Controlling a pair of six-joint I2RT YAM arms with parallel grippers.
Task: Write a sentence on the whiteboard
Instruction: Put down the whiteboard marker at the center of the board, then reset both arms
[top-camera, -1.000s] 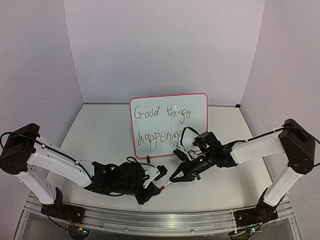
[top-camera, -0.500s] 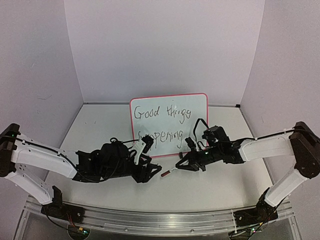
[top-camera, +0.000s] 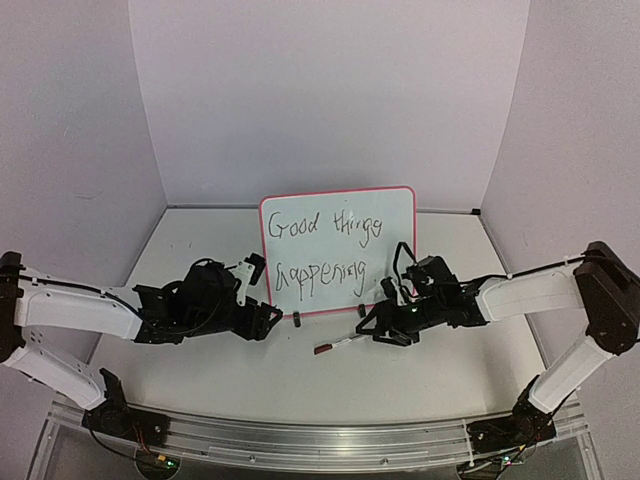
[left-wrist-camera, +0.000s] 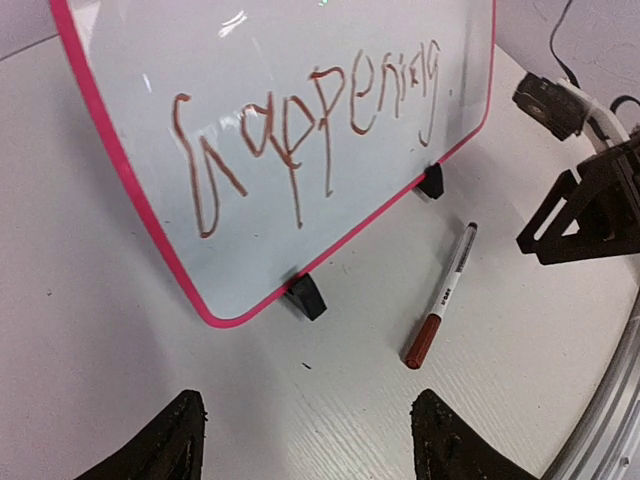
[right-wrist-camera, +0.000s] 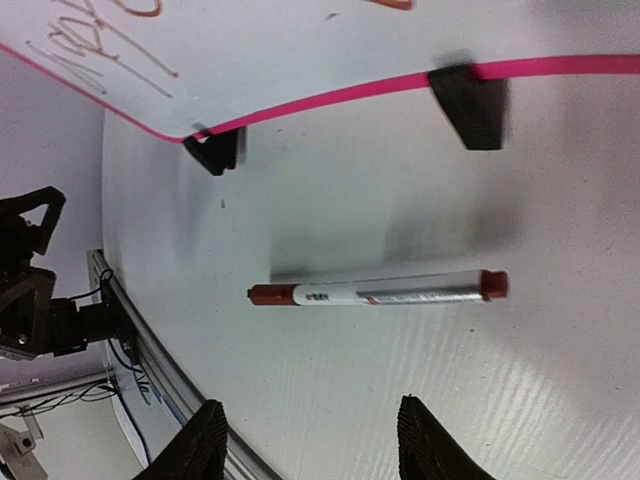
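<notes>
The whiteboard, white with a pink frame, stands on two black clip feet at the table's middle. On it the sentence reads "Good things happening" in two dark lines; the lower line looks reddish-brown up close. A capped marker lies flat on the table in front of the board, also seen as the marker and the marker. My left gripper is open and empty, left of the marker. My right gripper is open just right of it, touching nothing.
An aluminium rail runs along the near edge. Pale walls close the table in at the back and both sides. A black cable loops over the right wrist next to the board's right foot.
Both grippers have opened. The right one has let go of the marker, which now lies on the table. The left arm has drawn back to the left, toward the board's left corner.
</notes>
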